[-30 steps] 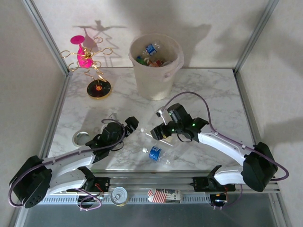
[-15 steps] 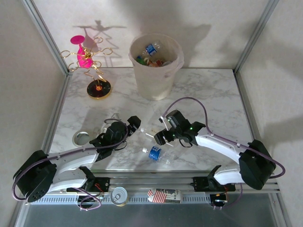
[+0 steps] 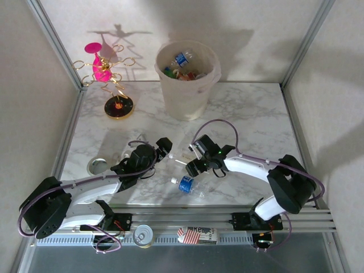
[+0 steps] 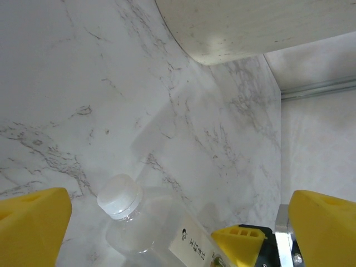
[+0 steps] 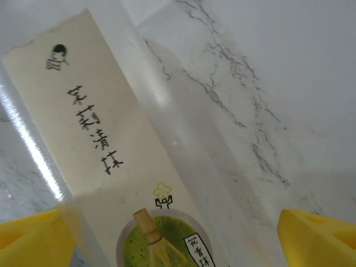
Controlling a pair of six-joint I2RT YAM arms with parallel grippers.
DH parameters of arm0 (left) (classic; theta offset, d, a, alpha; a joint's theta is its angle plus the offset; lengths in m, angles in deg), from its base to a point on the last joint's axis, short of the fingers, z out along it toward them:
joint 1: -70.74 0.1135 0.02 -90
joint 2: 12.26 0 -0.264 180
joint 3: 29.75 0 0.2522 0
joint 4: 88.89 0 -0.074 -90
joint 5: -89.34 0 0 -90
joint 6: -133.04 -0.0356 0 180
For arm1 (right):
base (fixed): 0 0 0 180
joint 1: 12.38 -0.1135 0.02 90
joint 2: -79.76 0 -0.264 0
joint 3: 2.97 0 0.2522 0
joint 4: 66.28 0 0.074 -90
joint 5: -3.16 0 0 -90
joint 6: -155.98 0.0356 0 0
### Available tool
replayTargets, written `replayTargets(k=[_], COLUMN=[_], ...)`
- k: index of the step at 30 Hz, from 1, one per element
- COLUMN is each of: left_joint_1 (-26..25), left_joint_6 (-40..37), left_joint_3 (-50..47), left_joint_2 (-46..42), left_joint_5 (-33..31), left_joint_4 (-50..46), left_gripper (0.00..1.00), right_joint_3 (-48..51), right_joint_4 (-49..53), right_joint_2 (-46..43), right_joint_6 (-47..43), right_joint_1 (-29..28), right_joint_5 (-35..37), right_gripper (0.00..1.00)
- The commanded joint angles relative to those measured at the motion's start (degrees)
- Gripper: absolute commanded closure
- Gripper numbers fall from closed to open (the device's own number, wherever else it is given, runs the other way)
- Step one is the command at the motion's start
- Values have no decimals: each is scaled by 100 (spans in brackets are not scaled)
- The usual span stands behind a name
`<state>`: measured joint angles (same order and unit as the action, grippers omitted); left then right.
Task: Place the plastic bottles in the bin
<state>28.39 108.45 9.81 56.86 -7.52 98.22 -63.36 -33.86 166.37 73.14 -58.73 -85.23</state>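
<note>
The clear bottle with the cream tea label is seen lying on its side on the marbled tabletop, in front of the bin and well apart from it. It is straddled by the right gripper, whose yellow fingers are spread wide. One is set hard by the bottle's flank, touching or not cannot be told, and the other is held off with bare marble between. Nothing is gripped. The left gripper is opened just as wide, and the bottle's white cap is framed between its fingers, untouched. A few other bottles are seen inside the bin, and a blue-labelled bottle is seen on the tabletop, nearer the arm bases.

Crowding is judged the main danger. One bottle is addressed from both ends, and a right fingertip is caught in the left wrist view, close by. If both grippers are closed or advanced together, fingers could be knocked together or the bottle pinched askew.

The bottle is squarish and smooth. If it is met by one finger first, it could be pushed away into the blue-labelled bottle. If thin plastic is squeezed too hard, it could be buckled and squirted out. The bin is tall, so its rim could be struck on a low carry.
</note>
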Motion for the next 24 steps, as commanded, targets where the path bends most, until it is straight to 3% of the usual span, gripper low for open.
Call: replayTargets(k=[1, 10, 24], left_joint_1=[-54, -54, -56], left_joint_6=[16, -2, -19], left_joint_3=[83, 74, 21], left_joint_2=[18, -21, -110], left_joint_5=[-9, -42, -106], left_joint_4=[83, 37, 3], left_gripper=[0, 0, 0], right_joint_3=[-210, -379, -417], right_joint_4=[-95, -204, -315], right_joint_2=[188, 612, 822], right_joint_6=[-114, -240, -316], right_joint_1=[-42, -45, -50], right_joint_5=[285, 342, 437], right_gripper=[10, 15, 32])
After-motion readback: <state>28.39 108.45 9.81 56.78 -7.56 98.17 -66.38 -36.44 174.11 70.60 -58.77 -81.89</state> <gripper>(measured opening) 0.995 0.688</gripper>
